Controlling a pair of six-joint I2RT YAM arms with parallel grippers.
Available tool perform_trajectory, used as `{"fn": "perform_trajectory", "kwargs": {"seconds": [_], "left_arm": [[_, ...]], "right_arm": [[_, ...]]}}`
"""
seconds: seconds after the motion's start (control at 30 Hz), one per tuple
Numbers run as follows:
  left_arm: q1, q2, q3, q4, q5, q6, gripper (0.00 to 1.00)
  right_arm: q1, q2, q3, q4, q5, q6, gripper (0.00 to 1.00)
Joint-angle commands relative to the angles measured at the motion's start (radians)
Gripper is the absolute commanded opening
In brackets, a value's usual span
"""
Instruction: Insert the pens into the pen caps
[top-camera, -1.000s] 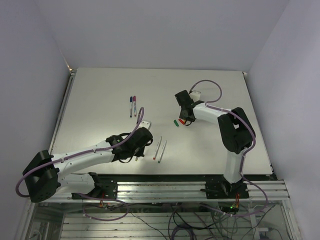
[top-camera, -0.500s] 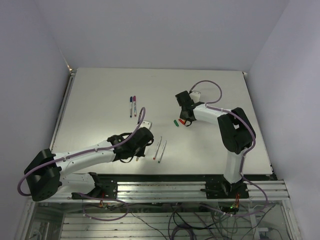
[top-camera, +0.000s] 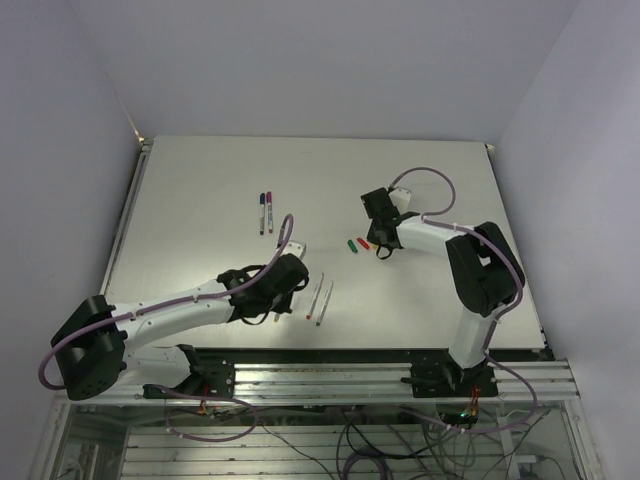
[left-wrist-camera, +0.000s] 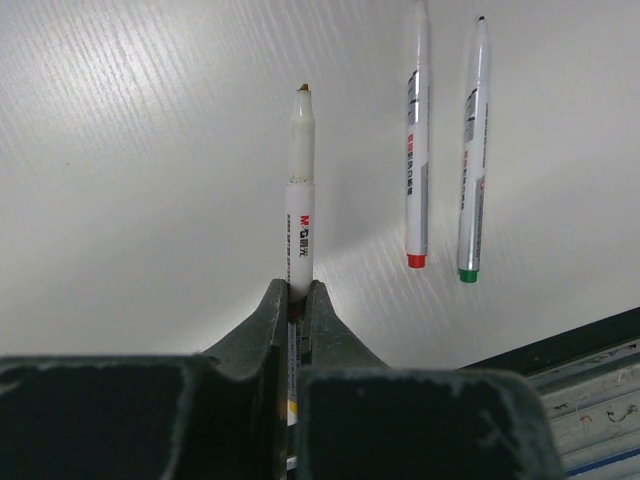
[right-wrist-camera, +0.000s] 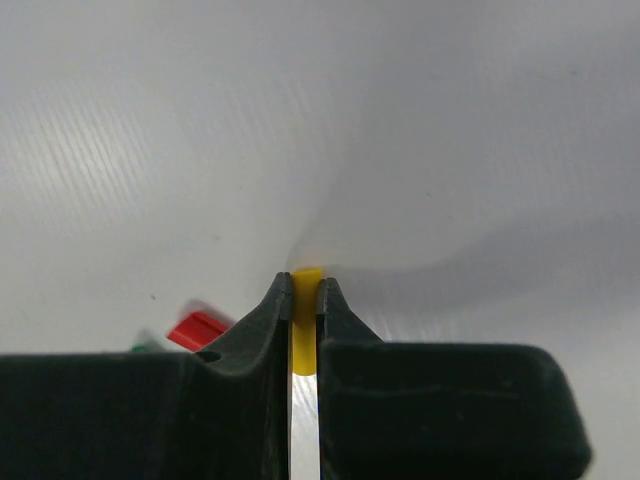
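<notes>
The left gripper stays pinched shut on an uncapped pen by the near edge of the counter. A red-ended pen and a green-ended pen lie just right of it. The right gripper, part open a second ago, has closed on the yellow cap and shifted right. The green cap and red cap lie on the counter just to its left.
</notes>
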Motion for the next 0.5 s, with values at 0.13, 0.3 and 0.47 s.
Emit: {"fn": "perform_trajectory", "kwargs": {"seconds": [0.13, 0.3, 0.47], "left_arm": [[0.005, -0.015, 0.027, 0.105, 0.015, 0.039, 0.07], [0.005, -0.037, 0.037, 0.193, 0.025, 0.075, 0.07], [0.005, -0.074, 0.005, 0.377, 0.091, 0.096, 0.07]], "right_arm": [[-0.006, -0.28, -0.115, 0.133, 0.005, -0.124, 0.0], [-0.005, -0.473, -0.205, 0.257, -0.057, -0.177, 0.0], [-0.002, -0.676, -0.313, 0.383, -0.179, -0.211, 0.0]]}}
